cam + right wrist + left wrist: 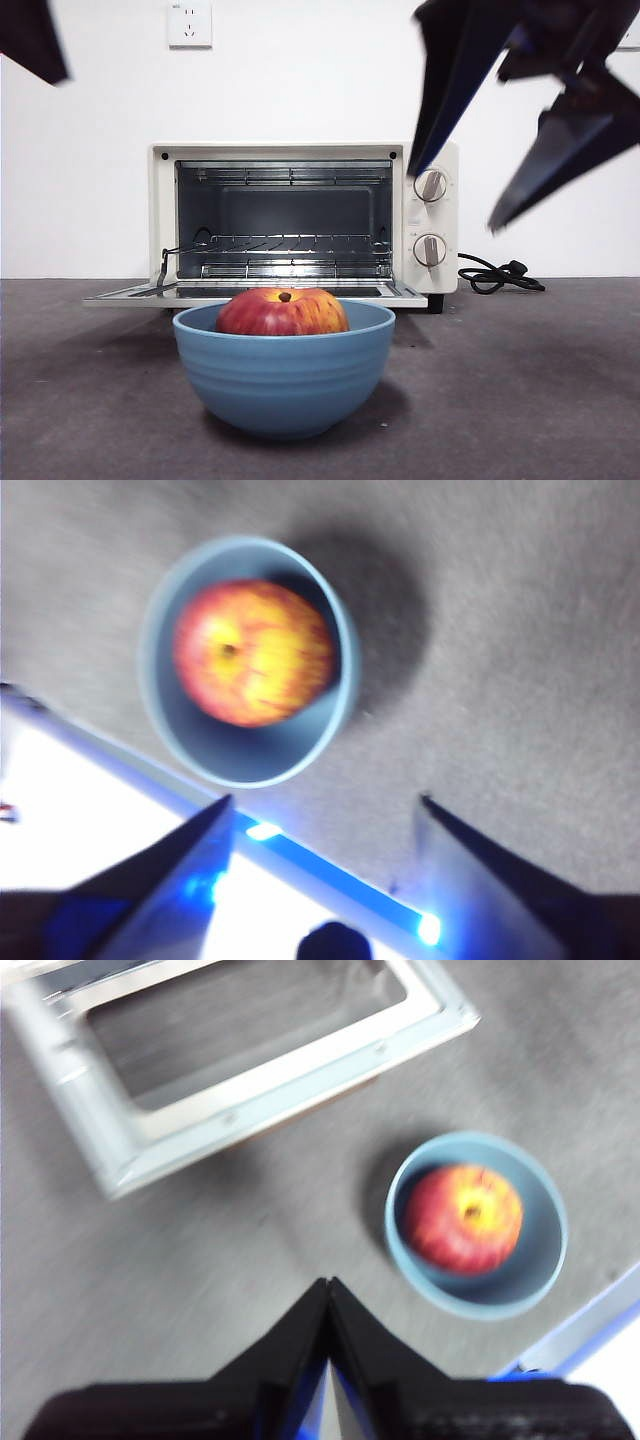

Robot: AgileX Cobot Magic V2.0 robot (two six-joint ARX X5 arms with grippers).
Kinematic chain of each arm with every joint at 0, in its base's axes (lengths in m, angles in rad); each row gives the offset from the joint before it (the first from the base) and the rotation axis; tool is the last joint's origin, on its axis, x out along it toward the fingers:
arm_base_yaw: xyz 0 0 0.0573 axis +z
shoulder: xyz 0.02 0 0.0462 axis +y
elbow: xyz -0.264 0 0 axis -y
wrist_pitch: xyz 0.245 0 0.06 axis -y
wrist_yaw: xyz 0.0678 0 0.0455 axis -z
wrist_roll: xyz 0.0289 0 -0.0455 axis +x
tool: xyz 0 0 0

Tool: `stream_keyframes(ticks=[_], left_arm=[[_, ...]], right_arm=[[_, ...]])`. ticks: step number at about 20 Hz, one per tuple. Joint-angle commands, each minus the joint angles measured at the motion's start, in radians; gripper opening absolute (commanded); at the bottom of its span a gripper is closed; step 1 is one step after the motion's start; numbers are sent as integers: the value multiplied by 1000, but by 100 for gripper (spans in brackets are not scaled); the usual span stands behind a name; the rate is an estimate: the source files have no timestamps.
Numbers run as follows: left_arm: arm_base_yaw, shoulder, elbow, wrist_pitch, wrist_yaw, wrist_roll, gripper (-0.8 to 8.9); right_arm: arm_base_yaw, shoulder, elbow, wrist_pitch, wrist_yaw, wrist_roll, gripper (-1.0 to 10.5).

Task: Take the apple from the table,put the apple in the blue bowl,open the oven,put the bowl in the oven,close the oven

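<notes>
The red and yellow apple [282,312] lies inside the blue bowl [285,385], which stands on the grey table [520,390] just in front of the oven [300,150]. The oven's door [130,293] lies open and flat, showing the wire rack inside. My right gripper [455,198] hangs open, high at the right above the table; its wrist view looks down on the bowl [200,740] and apple [252,652], with the gripper [325,800] apart from them. My left gripper [328,1285] is shut on nothing, well off from the bowl [545,1250], apple [465,1218] and door frame [250,1070].
The oven's black cord [495,275] curls on the table to its right. A white wall with a socket [190,22] stands behind. The left arm shows only as a dark tip [35,40] at the top left corner.
</notes>
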Motion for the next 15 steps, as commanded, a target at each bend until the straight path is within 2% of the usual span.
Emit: stream_keyframes(ticks=[1,6,13,15], left_arm=[[-2,-63,-5,-60,-9,11,-6],[-2,-159,-5,-133,-8,-5,-6],[-2,-184,-5,-164,-8,-8,-5],[-2,-183,-5,-167,-8,-8,-5]], right_arm=[[34,48,-5,7,39,43,444],[43,122,-3,65,76,79,440],[43,244,87,44,157,76,431],[43,283,117,36,159,68,370]])
